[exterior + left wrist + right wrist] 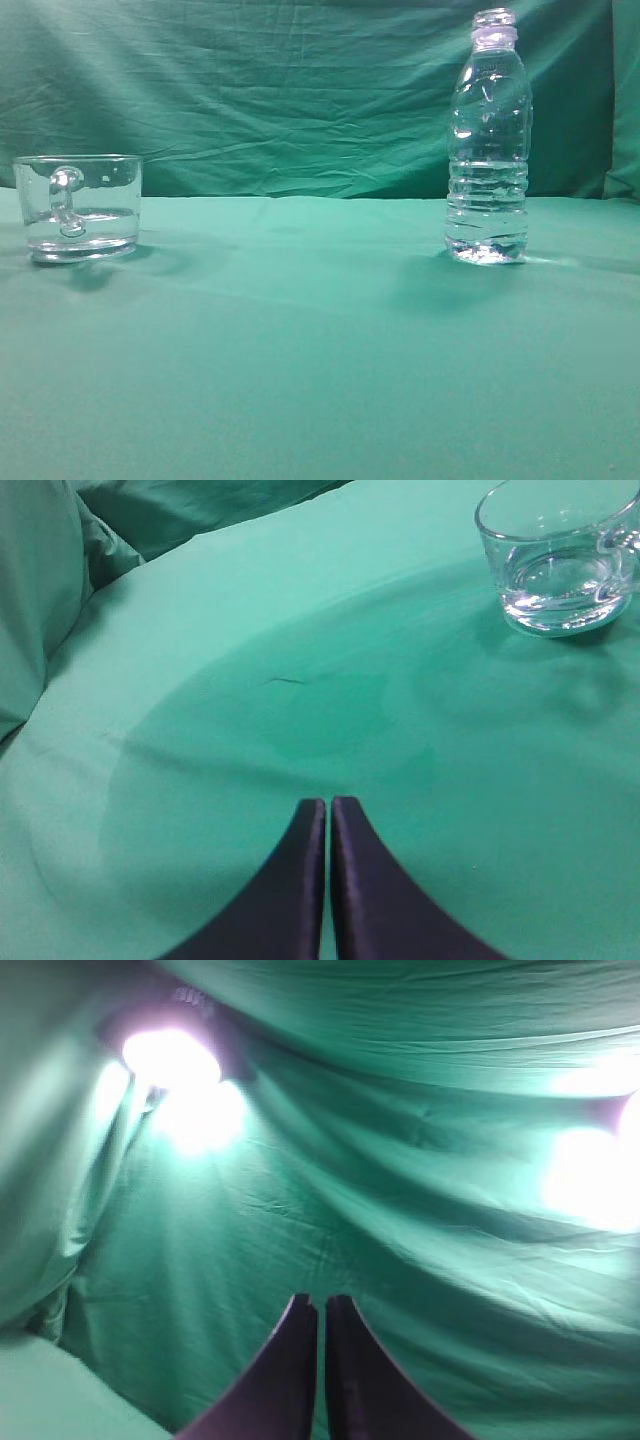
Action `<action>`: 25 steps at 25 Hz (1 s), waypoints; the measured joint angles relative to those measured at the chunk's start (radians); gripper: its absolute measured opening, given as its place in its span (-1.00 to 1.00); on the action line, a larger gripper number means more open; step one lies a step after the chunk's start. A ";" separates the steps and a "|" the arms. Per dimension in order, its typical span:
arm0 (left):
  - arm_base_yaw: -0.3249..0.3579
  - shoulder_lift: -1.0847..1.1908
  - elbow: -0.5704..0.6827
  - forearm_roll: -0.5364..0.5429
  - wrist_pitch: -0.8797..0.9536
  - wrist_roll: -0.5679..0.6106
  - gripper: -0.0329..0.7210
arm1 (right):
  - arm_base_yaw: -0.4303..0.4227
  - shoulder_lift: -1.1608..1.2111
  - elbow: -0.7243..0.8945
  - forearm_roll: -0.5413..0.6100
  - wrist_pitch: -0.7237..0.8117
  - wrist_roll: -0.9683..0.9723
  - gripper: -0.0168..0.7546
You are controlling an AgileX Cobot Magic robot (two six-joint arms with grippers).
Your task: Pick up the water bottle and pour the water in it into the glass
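Two grippers, both clenched on nothing: left gripper low over the green cloth w/ the glass at its 1 o'clock, right gripper aimed at the backdrop, no bottle in its view. Exterior view: water bottle upright, capless, at 3 o'clock, glass at 9, well apart. Best bet: right claw stays shut, goes to rest, and leaves the bottle upright, the water already poured.
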 joint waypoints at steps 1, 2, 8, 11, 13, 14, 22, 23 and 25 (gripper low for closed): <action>0.000 0.000 0.000 0.000 0.000 0.000 -0.91 | 0.000 -0.023 0.000 -0.015 0.032 0.032 -0.96; 0.000 0.000 0.000 0.000 0.000 0.000 -0.91 | 0.000 -0.039 0.002 -0.019 0.060 0.045 -0.96; 0.000 0.000 0.000 0.000 0.000 0.000 -0.91 | 0.000 -0.085 0.093 0.481 0.356 -0.296 -0.96; 0.000 0.000 0.000 0.000 0.000 0.000 -0.91 | 0.000 -0.085 0.132 0.870 0.588 -0.643 -0.96; 0.000 0.000 0.000 0.000 0.000 0.000 -0.91 | 0.000 -0.086 0.159 1.064 0.720 -0.916 -0.96; 0.000 0.000 0.000 0.000 0.000 0.000 -0.91 | 0.000 -0.092 0.177 1.147 0.782 -1.040 -0.96; 0.000 0.000 0.000 0.000 0.000 0.000 -0.91 | 0.000 -0.344 0.426 1.304 0.835 -1.293 -0.96; 0.000 0.000 0.000 0.000 0.000 0.000 -0.91 | 0.000 -0.378 0.459 1.305 0.830 -1.290 -0.96; 0.000 0.000 0.000 0.000 0.000 0.000 -0.91 | 0.000 -0.402 0.522 1.305 0.814 -1.282 -0.96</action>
